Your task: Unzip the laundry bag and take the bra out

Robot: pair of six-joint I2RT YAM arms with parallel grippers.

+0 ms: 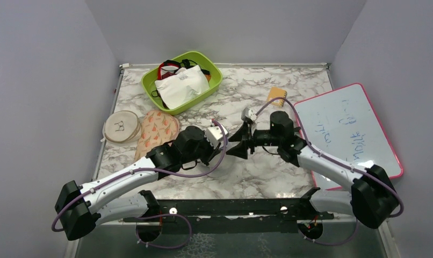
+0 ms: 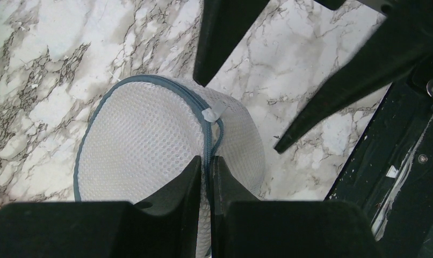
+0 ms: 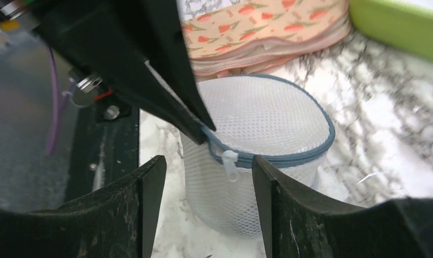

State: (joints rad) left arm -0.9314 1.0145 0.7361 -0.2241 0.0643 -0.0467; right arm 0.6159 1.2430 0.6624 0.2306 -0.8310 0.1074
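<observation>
The left end effector (image 2: 206, 162) is closed almost flat, pinching the grey-blue zip band of the laundry bag (image 2: 144, 142), while the right end effector (image 3: 206, 161) gapes wide just before the white zip pull (image 3: 230, 163), the bag held above the marble counter (image 2: 42, 70) between both arms.

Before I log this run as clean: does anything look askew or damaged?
Only the laundry bag: it is held tipped up rather than flat, its rim pinched in the left gripper. The zip looks shut; no tear or spill visible.
</observation>
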